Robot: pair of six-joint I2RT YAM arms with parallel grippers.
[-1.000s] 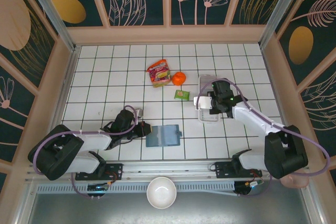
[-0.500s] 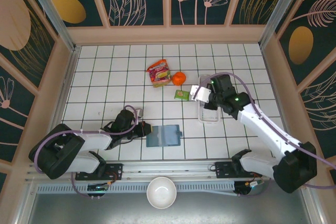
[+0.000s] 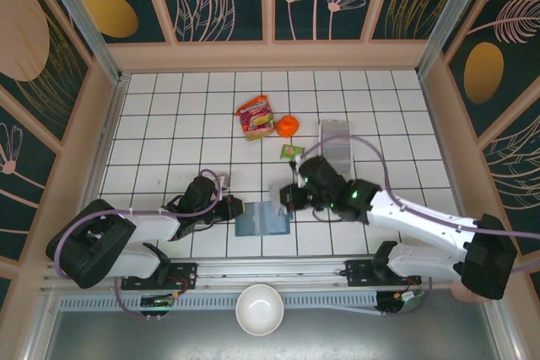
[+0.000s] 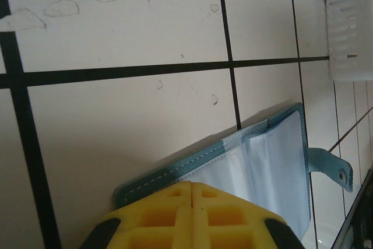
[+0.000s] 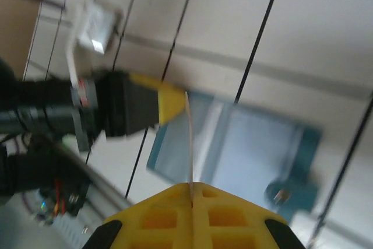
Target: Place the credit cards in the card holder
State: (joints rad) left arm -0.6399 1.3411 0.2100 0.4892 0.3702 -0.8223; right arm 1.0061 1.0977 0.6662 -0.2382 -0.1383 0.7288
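Nearest, a white bowl (image 3: pixel 259 309) sits between my arm bases. Beyond it, on the tiled surface (image 3: pixel 169 124), the card holder (image 3: pixel 263 219) lies open, pale inside up, near centre. My left claw (image 3: pixel 235 206) is clenched at its left edge; whether it pinches the cover I cannot tell. My right claw (image 3: pixel 287 197), over the holder's far right corner, grasps a credit card (image 5: pixel 189 138), seen edge-on. Farther off: clear tray (image 3: pixel 337 145), green packet (image 3: pixel 292 152), orange (image 3: pixel 288 126), red snack bag (image 3: pixel 255 117).
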